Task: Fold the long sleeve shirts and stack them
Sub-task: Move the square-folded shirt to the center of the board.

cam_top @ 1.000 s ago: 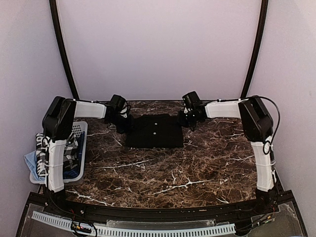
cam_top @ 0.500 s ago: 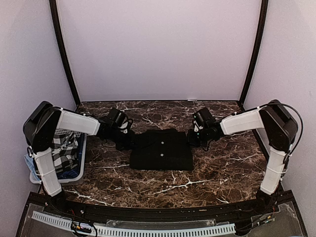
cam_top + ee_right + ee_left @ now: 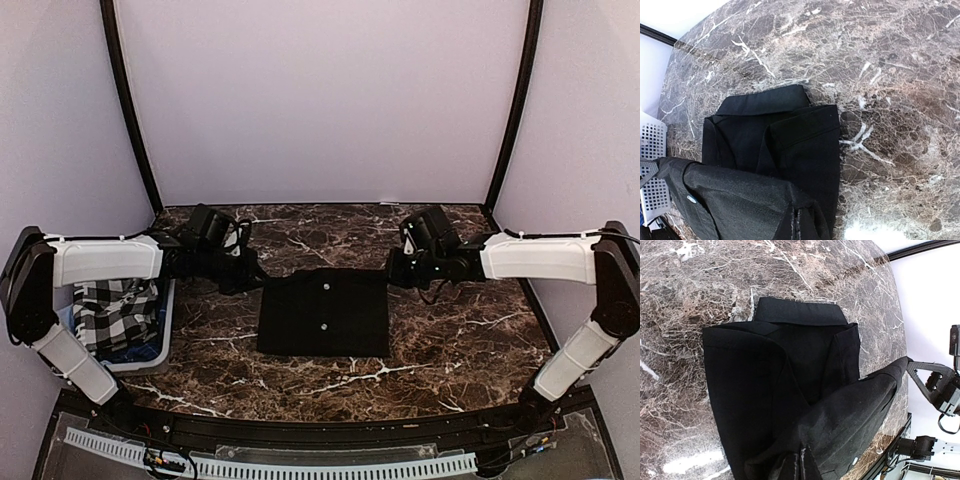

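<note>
Stretching out over the marble table (image 3: 450, 340), the left gripper (image 3: 252, 277) and right gripper (image 3: 392, 270) each have their fingers pressed tight on a far corner of the black long sleeve shirt (image 3: 323, 312), pinching up a raised flap of cloth. The shirt lies folded into a rectangle mid-table, two pale buttons (image 3: 327, 285) facing up. A white slatted basket (image 3: 148, 357) beside the left arm holds a checked cloth (image 3: 115, 305).
</note>
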Motion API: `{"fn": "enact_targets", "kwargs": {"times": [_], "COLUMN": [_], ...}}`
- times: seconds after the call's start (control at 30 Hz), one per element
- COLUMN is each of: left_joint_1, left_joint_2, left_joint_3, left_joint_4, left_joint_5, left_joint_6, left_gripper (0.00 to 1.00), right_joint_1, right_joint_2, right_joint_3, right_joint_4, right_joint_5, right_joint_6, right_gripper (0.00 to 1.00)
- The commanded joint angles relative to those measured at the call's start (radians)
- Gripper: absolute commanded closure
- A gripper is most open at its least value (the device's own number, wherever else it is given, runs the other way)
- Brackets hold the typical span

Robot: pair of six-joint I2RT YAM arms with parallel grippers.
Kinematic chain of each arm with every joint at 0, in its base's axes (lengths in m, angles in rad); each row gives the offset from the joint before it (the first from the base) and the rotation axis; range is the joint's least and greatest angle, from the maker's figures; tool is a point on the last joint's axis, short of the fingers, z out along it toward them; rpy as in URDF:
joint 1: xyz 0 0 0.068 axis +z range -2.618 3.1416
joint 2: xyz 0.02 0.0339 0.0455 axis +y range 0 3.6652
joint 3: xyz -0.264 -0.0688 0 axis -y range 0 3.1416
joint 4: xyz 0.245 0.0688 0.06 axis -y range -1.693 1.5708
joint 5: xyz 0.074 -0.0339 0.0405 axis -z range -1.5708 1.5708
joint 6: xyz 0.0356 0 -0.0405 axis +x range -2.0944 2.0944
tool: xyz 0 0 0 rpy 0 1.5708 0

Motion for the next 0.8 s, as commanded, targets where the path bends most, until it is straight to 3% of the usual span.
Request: {"fn": "enact_targets", "kwargs": {"times": [0.0, 0.77], "left_joint_1": [0.005, 0.05], "left_joint_2": [-0.04, -0.09], "left_joint_3": [0.026, 0.216], "left_joint_4": [-0.036, -0.165], "left_joint_5": [-0.022, 0.008], "left_joint_6": [0.007, 0.056], "left_gripper": [1.0, 1.0], "right_joint_1": [0.011, 0.018], "right_joint_2": [-0.006, -0.094], "right_joint_3": [0.049, 0.231], "right_joint_4": [0.002, -0.065], "right_joint_5": [0.044, 0.05], "right_joint_6": [-0.008, -0.085], "right_gripper": [1.0, 1.0]}}
